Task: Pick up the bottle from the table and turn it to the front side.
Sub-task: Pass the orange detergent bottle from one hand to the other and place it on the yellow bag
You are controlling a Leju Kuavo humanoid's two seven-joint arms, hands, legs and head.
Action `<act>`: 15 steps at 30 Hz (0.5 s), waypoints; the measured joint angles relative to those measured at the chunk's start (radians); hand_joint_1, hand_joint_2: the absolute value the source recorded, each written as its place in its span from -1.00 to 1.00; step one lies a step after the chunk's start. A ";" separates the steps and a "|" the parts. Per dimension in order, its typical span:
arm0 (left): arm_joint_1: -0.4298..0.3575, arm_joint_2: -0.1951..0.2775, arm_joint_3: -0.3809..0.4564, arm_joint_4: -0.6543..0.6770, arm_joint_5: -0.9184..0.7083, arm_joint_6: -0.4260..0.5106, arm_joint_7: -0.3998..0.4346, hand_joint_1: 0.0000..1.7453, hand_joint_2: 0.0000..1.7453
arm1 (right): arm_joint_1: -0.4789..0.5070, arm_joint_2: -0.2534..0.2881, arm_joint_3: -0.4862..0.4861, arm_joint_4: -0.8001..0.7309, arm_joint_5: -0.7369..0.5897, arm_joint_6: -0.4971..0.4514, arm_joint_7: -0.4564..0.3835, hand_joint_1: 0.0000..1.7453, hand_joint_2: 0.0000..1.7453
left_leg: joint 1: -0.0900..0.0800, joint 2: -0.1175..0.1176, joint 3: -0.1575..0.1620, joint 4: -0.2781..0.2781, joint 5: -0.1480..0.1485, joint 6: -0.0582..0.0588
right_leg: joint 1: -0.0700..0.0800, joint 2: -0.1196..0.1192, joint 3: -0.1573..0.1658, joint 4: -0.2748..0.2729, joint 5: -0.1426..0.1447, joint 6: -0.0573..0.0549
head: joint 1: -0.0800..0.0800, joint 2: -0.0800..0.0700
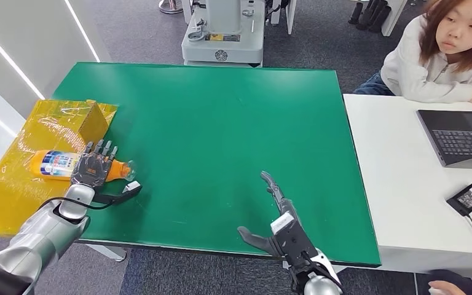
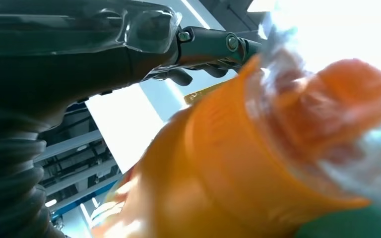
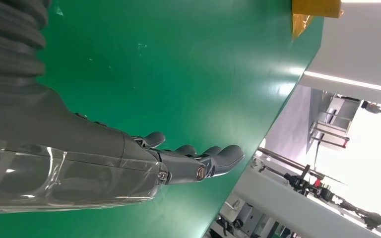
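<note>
Green bench — a broad surface with a white desk butted against the side beyond the right hand, where a seated person leans on the desk beside a laptop and a black power adapter. Yellow plastic sheet draped over the bench edge on the outer side of the left hand, with a yellow-wrapped box just ahead of that hand's fingertips.

Left arm reaches forward over the bench's near corner; the left hand lies palm-down across the orange bottle, its fingers extended straight over the body, open. The bottle lies on its side on the yellow sheet, its capped end sticking out past the hand toward the bench centre, its labelled end on the opposite side. In the left wrist view the bottle sits close against the hand, cap blurred.

Right hand — released, holding nothing, fingers straight and spread, thumb out to the side, poised well above bare green surface near the front edge, well apart from the bottle.
</note>
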State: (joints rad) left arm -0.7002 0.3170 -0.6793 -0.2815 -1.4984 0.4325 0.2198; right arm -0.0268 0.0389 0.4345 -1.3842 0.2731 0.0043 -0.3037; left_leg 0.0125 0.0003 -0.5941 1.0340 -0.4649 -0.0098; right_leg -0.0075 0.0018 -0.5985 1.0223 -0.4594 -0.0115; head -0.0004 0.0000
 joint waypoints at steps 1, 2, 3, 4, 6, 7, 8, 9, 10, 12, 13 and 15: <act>0.002 -0.001 0.004 0.000 0.000 0.005 -0.002 -1.00 1.00 | 0.001 0.000 0.000 0.001 0.000 0.000 -0.002 -1.00 1.00 | 0.000 0.000 0.000 0.000 0.000 0.000 | 0.000 0.000 0.000 0.000 0.000 0.000 | 0.000 0.000; 0.004 -0.003 0.009 0.000 -0.001 0.009 -0.005 -1.00 1.00 | 0.002 0.000 0.000 0.001 0.000 -0.001 -0.003 -1.00 1.00 | 0.000 0.000 0.000 0.000 0.000 0.000 | 0.000 0.000 0.000 0.000 0.000 0.000 | 0.000 0.000; 0.006 -0.004 0.014 0.000 -0.001 0.014 -0.008 -1.00 1.00 | 0.004 0.000 0.000 0.001 0.000 -0.001 -0.003 -1.00 1.00 | 0.000 0.000 0.000 0.000 0.000 0.000 | 0.000 0.000 0.000 0.000 0.000 0.000 | 0.000 0.000; 0.008 -0.006 0.019 0.000 -0.001 0.018 -0.011 -1.00 1.00 | 0.006 0.000 0.000 0.001 0.000 -0.001 -0.003 -1.00 1.00 | 0.000 0.000 0.000 0.000 0.000 0.000 | 0.000 0.000 0.000 0.000 0.000 0.000 | 0.000 0.000; 0.013 -0.013 0.036 0.000 0.003 0.037 -0.022 -1.00 1.00 | 0.014 0.000 -0.001 0.000 0.001 -0.002 -0.004 -1.00 1.00 | 0.000 0.000 0.000 0.000 0.000 0.000 | 0.000 0.000 0.000 0.000 0.000 0.000 | 0.000 0.000; 0.017 -0.019 0.051 0.000 0.008 0.052 -0.032 -1.00 1.00 | 0.020 0.000 -0.001 -0.003 0.001 -0.003 -0.004 -1.00 1.00 | 0.000 0.000 0.000 0.000 0.000 0.000 | 0.000 0.000 0.000 0.000 0.000 0.000 | 0.000 0.000; 0.021 -0.027 0.070 -0.001 0.018 0.073 -0.047 -1.00 1.00 | 0.026 0.000 -0.002 -0.005 0.002 -0.004 -0.004 -1.00 1.00 | 0.000 0.000 0.000 0.000 0.000 0.000 | 0.000 0.000 0.000 0.000 0.000 0.000 | 0.000 0.000; 0.026 -0.037 0.095 -0.002 0.037 0.098 -0.070 -1.00 1.00 | 0.032 0.000 -0.003 -0.009 0.004 -0.006 -0.004 -1.00 1.00 | 0.000 0.000 0.000 0.000 0.000 0.000 | 0.000 0.000 0.000 0.000 0.000 0.000 | 0.000 0.000; 0.030 -0.050 0.123 -0.005 0.064 0.122 -0.102 -1.00 1.00 | 0.037 0.000 -0.004 -0.012 0.006 -0.008 -0.003 -1.00 1.00 | 0.000 0.000 0.000 0.000 0.000 0.000 | 0.000 0.000 0.000 0.000 0.000 0.000 | 0.000 0.000; 0.039 -0.085 0.190 -0.017 0.153 0.169 -0.203 -1.00 1.00 | 0.045 0.000 -0.009 -0.021 0.011 -0.017 -0.002 -1.00 1.00 | 0.000 0.000 0.000 0.000 0.000 0.000 | 0.000 0.000 0.000 -0.001 0.000 0.000 | 0.000 0.000; 0.044 -0.106 0.227 -0.027 0.204 0.186 -0.261 -1.00 1.00 | 0.049 0.000 -0.012 -0.025 0.012 -0.021 -0.001 -1.00 1.00 | 0.000 -0.001 0.000 0.000 0.000 0.000 | 0.000 -0.001 0.000 -0.001 0.000 0.000 | 0.000 0.000; 0.054 -0.150 0.295 -0.053 0.303 0.205 -0.374 -1.00 1.00 | 0.053 0.000 -0.016 -0.031 0.013 -0.024 0.000 -1.00 1.00 | -0.001 -0.001 0.000 0.001 0.000 0.000 | -0.001 -0.001 0.000 -0.001 0.000 0.000 | 0.000 0.000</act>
State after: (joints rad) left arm -0.6466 0.1673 -0.3843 -0.3341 -1.1956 0.6377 -0.1537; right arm 0.0257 0.0390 0.4188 -1.4153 0.2861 -0.0195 -0.3041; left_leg 0.0117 -0.0003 -0.5942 1.0346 -0.4650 -0.0097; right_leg -0.0085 0.0013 -0.5986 1.0214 -0.4591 -0.0111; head -0.0004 0.0000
